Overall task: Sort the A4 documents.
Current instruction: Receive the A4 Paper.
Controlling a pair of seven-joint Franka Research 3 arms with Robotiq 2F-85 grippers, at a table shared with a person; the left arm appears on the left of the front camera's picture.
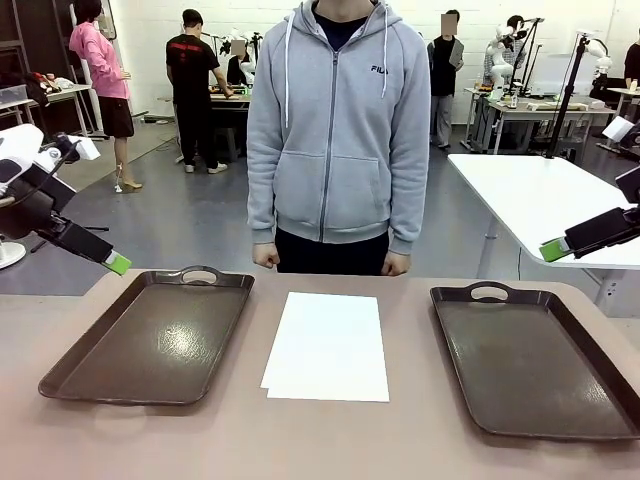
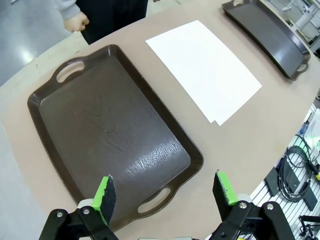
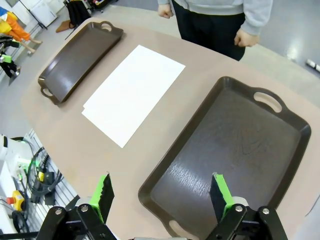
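Hanging wide open above the table [image 2: 250, 145], left gripper [image 2: 165, 192] first: green-padded fingers [image 2: 106, 195] spread far apart, pinching nothing, poised in the air over the near handle end of the left tray [image 2: 110, 130]. From the front, up at the table's left side, green tip just beside that tray's far left corner.

Over to the right gripper [image 3: 161, 192]: same story, its fingers [image 3: 219, 195] splayed wide, gripping nothing, held high over the near end of the right tray [image 3: 235, 155]. From the front, raised near that tray's far right corner, off the tabletop.

Now outward to the A4 documents [image 1: 327, 345]: white, blank-looking, lying flat on the table in a neat pile, dead centre between the two dark brown trays and touching neither. At least two sheets there, judging by a slightly offset edge at the near left corner; no telling how many more. Short edge toward the robot, long sides running roughly parallel to the trays.

Both trays flat on the tabletop, handle cut-outs showing at the far ends, toward the person.

Farther out, at the far edge, a person in a grey zip hoodie [image 1: 335, 130], standing square to the pile, one hand [image 1: 265, 257] and the other hand [image 1: 396, 263] curled loosely at the table's edge, well clear of the paper.
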